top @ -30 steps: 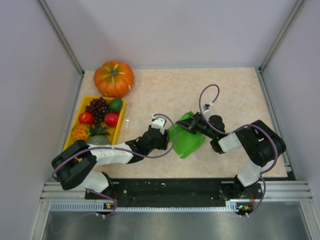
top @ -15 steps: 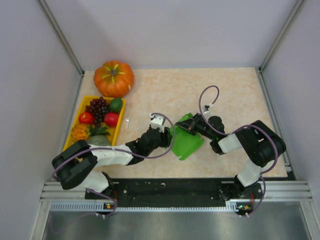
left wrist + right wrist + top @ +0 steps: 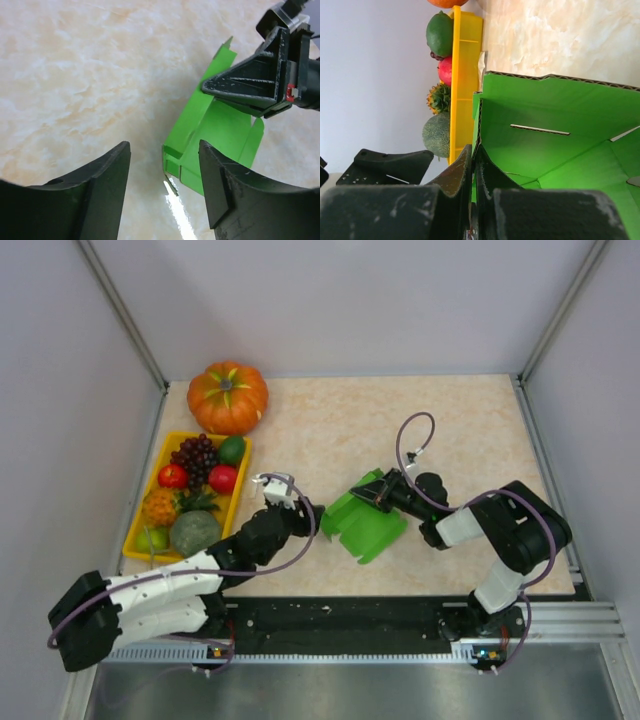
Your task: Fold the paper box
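The paper box (image 3: 363,527), a bright green card sheet partly folded up with raised walls, lies at the table's middle. My right gripper (image 3: 383,491) is shut on the box's far wall; in the right wrist view its fingers (image 3: 462,167) pinch that wall's edge, with the green inside (image 3: 555,150) spread beyond. My left gripper (image 3: 308,513) stands open just left of the box, apart from it. In the left wrist view its jaws (image 3: 165,172) frame bare table and the box's near corner (image 3: 187,160), with the right gripper (image 3: 260,75) above.
An orange pumpkin (image 3: 228,397) sits at the back left. A yellow tray (image 3: 240,485) of fruit lies along the left side, close behind my left arm. Grey walls enclose the table on three sides.
My left arm has drawn back to the left, away from the box, and its jaws have opened wider. The box's left side now shows free. The right gripper has kept its hold.
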`<state>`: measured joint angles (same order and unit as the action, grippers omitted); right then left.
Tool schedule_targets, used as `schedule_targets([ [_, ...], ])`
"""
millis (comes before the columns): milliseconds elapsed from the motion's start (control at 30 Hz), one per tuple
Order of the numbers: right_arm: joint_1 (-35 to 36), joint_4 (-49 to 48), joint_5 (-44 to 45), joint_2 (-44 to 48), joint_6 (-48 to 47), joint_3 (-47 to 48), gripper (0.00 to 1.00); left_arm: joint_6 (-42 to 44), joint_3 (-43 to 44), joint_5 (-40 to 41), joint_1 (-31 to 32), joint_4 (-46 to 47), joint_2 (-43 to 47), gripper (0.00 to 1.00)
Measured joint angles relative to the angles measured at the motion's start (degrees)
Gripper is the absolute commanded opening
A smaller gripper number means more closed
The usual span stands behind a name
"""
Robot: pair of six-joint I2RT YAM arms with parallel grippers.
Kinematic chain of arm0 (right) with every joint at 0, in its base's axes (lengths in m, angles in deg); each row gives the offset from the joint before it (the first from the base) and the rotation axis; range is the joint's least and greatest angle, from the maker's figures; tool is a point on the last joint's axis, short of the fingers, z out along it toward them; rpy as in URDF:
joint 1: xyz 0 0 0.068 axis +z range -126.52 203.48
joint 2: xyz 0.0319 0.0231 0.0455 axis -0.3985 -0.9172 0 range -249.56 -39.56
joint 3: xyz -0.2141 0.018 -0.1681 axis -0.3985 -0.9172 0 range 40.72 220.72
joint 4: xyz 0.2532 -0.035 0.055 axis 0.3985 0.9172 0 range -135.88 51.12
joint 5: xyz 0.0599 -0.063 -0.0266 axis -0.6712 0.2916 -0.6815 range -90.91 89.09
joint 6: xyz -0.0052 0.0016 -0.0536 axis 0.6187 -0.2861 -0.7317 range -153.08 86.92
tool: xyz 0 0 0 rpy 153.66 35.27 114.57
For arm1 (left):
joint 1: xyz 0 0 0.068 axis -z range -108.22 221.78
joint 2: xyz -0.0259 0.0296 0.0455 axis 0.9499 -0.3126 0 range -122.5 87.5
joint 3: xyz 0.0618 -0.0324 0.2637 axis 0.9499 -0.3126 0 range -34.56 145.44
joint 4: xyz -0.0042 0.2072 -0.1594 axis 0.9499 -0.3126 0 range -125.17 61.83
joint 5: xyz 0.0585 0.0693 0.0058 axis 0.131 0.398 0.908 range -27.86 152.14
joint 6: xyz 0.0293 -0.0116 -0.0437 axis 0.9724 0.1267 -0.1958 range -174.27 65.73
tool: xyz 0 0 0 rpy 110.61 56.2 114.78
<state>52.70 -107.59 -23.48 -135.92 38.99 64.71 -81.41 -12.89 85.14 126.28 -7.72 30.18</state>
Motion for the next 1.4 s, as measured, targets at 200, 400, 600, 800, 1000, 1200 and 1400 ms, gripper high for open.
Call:
schedule_targets([
  [200,0.0,0.1,0.0,0.0,0.0,0.0,0.00,-1.5,-0.5,2.8,-0.5,-6.5,0.9,0.48],
  [400,0.0,0.5,0.0,0.0,0.0,0.0,0.00,-1.5,0.3,0.2,-0.5,-10.1,-9.0,0.48],
  [600,0.0,0.9,0.0,0.0,0.0,0.0,0.00,-0.8,0.5,-5.1,-0.5,-5.5,-12.4,0.58],
  [800,0.0,1.1,0.0,0.3,0.0,0.0,0.00,0.3,1.4,-7.5,-0.5,-0.5,-15.3,0.57],
  [1000,0.0,1.3,0.2,0.5,0.0,0.0,0.00,0.5,3.0,-7.5,-0.5,0.7,-17.5,0.56],
  [1200,0.0,1.3,0.6,0.7,0.0,0.0,0.00,-0.2,3.2,-6.9,-0.5,2.3,-18.8,0.57],
  [1400,0.4,1.3,2.2,0.7,0.1,0.0,0.00,-2.7,4.7,-5.1,-0.4,2.4,-21.4,0.61],
])
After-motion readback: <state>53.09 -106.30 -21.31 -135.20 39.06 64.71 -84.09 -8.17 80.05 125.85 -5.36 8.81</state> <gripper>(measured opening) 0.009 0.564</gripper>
